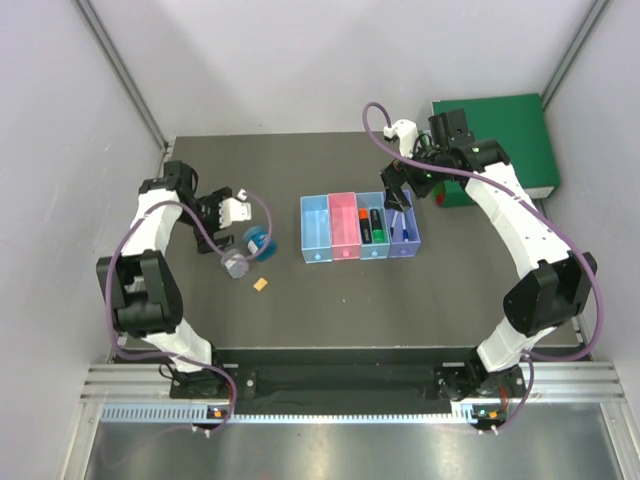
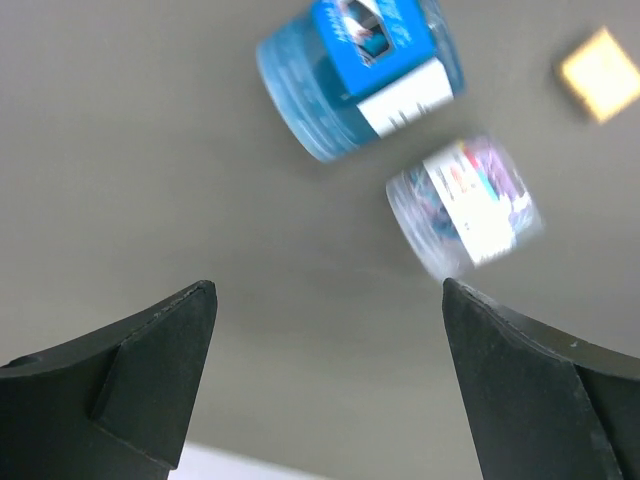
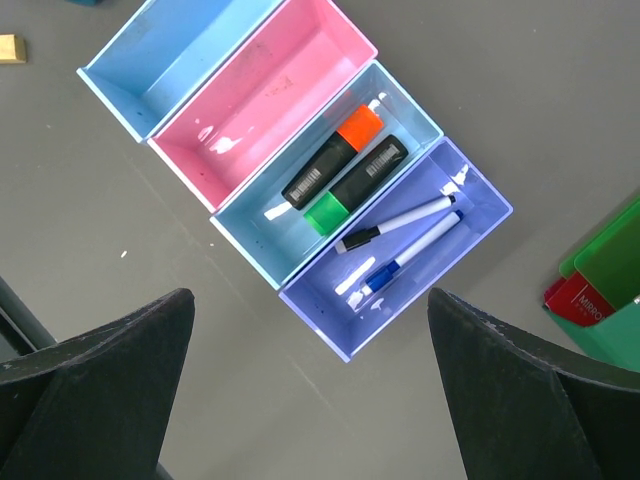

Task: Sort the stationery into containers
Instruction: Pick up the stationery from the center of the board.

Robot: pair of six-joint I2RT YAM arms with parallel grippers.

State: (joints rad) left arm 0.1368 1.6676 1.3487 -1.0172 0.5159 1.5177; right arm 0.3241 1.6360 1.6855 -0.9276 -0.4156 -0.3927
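Four joined bins stand mid-table: light blue (image 1: 316,228), pink (image 1: 344,226), light blue (image 1: 372,250), purple (image 1: 405,248). The orange-capped (image 3: 335,155) and green-capped (image 3: 350,190) highlighters lie in the third bin (image 3: 250,240). The black-capped (image 3: 395,225) and blue-capped (image 3: 410,255) pens lie in the purple bin (image 3: 440,280). The first two bins (image 3: 170,60) (image 3: 260,95) are empty. The blue tin (image 2: 355,75), grey tin (image 2: 465,210) and orange block (image 2: 600,72) sit on the table left of the bins. My left gripper (image 2: 330,300) is open, just short of the tins. My right gripper (image 3: 310,295) is open above the purple bin.
A large green binder (image 1: 495,140) lies at the back right, with a small red item (image 1: 447,198) at its near edge. The tins (image 1: 259,241) (image 1: 236,265) and block (image 1: 262,284) lie close together. White walls stand on both sides.
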